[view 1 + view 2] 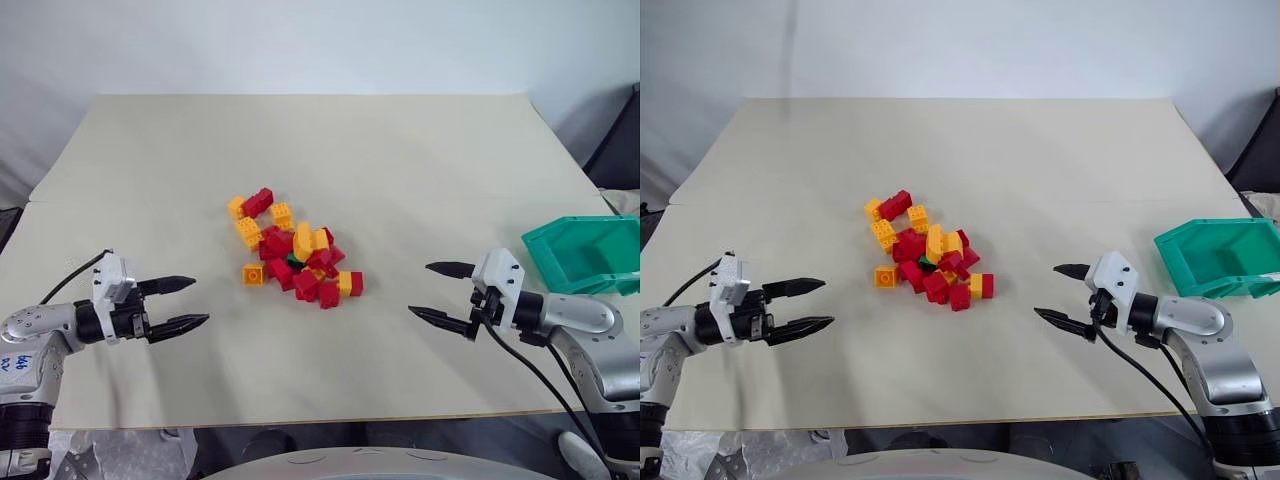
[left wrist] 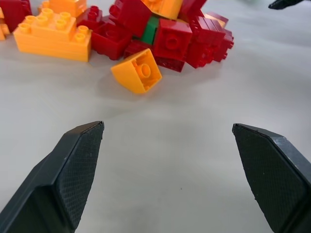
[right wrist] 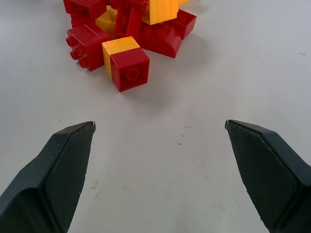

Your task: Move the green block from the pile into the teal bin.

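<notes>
Both arms reach in low over the worktop, forearms angled inward, tips tilted slightly down toward the pile. The left pincer and right pincer each stand wide open and empty, well apart from the bricks. The green block sits wedged among red bricks mid-pile. The teal bin rests at the worktop's right edge.
</notes>
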Robot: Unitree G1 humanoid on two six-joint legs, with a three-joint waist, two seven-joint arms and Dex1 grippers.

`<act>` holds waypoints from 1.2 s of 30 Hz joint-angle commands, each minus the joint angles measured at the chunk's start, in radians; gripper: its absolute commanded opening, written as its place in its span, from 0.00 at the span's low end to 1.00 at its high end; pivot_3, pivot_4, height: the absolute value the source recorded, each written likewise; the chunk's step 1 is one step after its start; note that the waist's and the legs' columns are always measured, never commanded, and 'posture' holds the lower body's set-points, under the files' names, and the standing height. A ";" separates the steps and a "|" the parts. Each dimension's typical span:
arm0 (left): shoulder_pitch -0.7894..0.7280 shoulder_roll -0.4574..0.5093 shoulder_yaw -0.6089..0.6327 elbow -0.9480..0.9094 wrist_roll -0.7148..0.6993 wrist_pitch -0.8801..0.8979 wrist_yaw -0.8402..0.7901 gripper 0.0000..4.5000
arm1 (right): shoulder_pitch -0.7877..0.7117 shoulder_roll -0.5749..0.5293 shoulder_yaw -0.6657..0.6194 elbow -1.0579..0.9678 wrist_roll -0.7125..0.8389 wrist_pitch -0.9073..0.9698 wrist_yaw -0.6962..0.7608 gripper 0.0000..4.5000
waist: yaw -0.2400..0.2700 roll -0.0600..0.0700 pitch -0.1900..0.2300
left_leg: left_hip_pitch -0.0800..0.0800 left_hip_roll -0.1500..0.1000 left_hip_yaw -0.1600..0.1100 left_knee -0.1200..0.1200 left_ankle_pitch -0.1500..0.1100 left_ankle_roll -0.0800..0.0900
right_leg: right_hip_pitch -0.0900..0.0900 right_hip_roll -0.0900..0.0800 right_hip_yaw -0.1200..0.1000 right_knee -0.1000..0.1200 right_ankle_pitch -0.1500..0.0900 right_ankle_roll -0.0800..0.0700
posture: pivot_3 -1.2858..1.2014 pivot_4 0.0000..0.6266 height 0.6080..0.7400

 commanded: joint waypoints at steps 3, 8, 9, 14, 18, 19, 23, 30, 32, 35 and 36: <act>-0.051 -0.010 0.026 -0.008 0.003 -0.009 0.066 1.00 | -0.013 -0.001 -0.014 -0.048 0.032 0.050 -0.016 1.00 | 0.003 0.000 0.000 | 0.000 0.000 0.000 0.000 0.000 0.000 | 0.000 0.000 0.000 0.000 0.000 0.000 | 0.52 0.24 1.00; -0.049 -0.021 0.036 -0.030 -0.016 -0.021 0.064 1.00 | -0.023 0.012 -0.004 -0.109 0.047 0.140 -0.068 1.00 | -0.001 0.000 0.000 | 0.000 0.000 0.000 0.000 0.000 0.000 | 0.000 0.000 0.000 0.000 0.000 0.000 | 0.52 0.24 1.00; -0.049 -0.019 0.036 -0.032 -0.018 -0.010 0.065 1.00 | -0.024 0.014 -0.001 -0.125 0.049 0.159 -0.078 1.00 | -0.002 0.000 0.000 | 0.000 0.000 0.000 0.000 0.000 0.000 | 0.000 0.000 0.000 0.000 0.000 0.000 | 0.52 0.24 1.00; -0.053 -0.014 0.024 -0.045 -0.003 0.011 0.081 1.00 | -0.051 0.034 0.018 -0.248 0.110 0.308 -0.142 0.92 | 0.000 0.000 0.000 | 0.000 0.000 0.000 0.000 0.000 0.000 | 0.000 0.000 0.000 0.000 0.000 0.000 | 0.52 0.24 1.00; -0.070 -0.018 0.014 -0.040 -0.014 0.032 0.066 1.00 | -0.171 0.099 0.117 -0.334 0.170 0.518 -0.243 0.65 | -0.005 0.000 0.000 | 0.000 0.001 0.000 0.001 0.000 -0.001 | -0.001 -0.001 0.001 0.001 0.000 0.000 | 0.52 0.24 1.00; -0.078 -0.017 0.009 -0.030 -0.008 0.031 0.063 1.00 | -0.199 0.121 0.144 -0.334 0.166 0.544 -0.263 0.56 | -0.003 0.000 0.000 | 0.000 0.002 0.000 0.001 0.000 -0.001 | -0.001 -0.001 0.001 0.001 0.000 0.000 | 0.52 0.24 1.00; -0.112 -0.032 0.003 0.007 0.013 -0.025 0.058 1.00 | -0.308 0.230 0.273 -0.300 0.142 0.632 -0.335 0.26 | -0.002 0.000 0.000 | -0.001 0.001 0.000 0.000 0.000 -0.002 | -0.002 0.000 0.000 0.001 0.000 -0.001 | 0.52 0.24 1.00; -0.116 -0.031 0.010 0.023 0.004 -0.072 0.020 1.00 | -0.434 0.453 0.455 -0.182 0.099 0.633 -0.388 0.01 | -0.005 0.000 0.000 | -0.002 -0.001 0.001 0.000 0.000 -0.001 | -0.003 0.001 -0.001 0.000 0.000 -0.001 | 0.52 0.24 1.00; -0.114 -0.036 0.016 0.025 -0.017 -0.082 -0.014 1.00 | -0.465 0.506 0.483 -0.111 0.067 0.603 -0.392 0.01 | -0.011 0.000 0.000 | -0.002 0.000 0.002 0.000 0.000 -0.001 | -0.003 0.001 -0.002 0.001 0.000 -0.001 | 0.52 0.24 1.00; -0.110 -0.047 0.029 0.021 -0.060 -0.078 -0.065 1.00 | -0.505 0.557 0.502 -0.001 0.017 0.543 -0.389 0.01 | -0.016 0.000 0.000 | -0.002 0.000 0.002 0.000 0.000 -0.001 | -0.003 0.001 -0.002 0.001 0.000 -0.001 | 0.52 0.24 1.00; -0.108 -0.048 0.031 0.018 -0.067 -0.081 -0.077 1.00 | -0.519 0.576 0.506 0.045 -0.001 0.513 -0.390 0.01 | -0.017 0.000 0.000 | -0.002 -0.001 0.002 0.001 0.000 -0.001 | -0.003 0.001 -0.002 0.001 0.000 -0.001 | 0.52 0.24 1.00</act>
